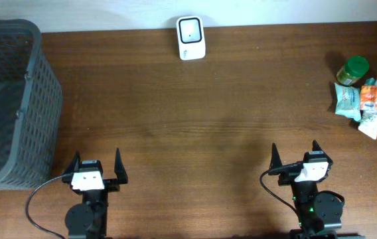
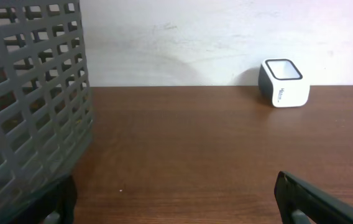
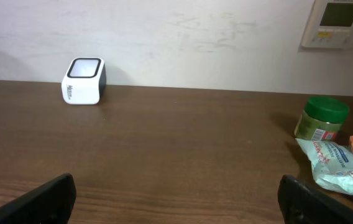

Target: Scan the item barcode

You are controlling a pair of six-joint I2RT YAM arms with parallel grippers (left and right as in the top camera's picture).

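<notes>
Overhead: we note left gripper [image 1: 97, 157] and right gripper [image 1: 295, 147] spread, empty, at the near edge. Items [image 1: 348, 99] sit far right, nearest the right gripper; scanner [image 1: 191, 38] faces up, likely for passing barcodes.

— What sort of place is this?
— A shop checkout mocked up indoors: a small white box-shaped barcode scanner [image 1: 191, 38] on a dark brown wooden table [image 1: 195, 119], a grey plastic mesh basket [image 1: 42, 106], a green-lidded jar [image 1: 353, 70] and printed foil packets [image 1: 348, 101].
— Anything else?
— A bare white plaster wall [image 3: 195, 37] with a beige control panel [image 3: 340, 23].
</notes>
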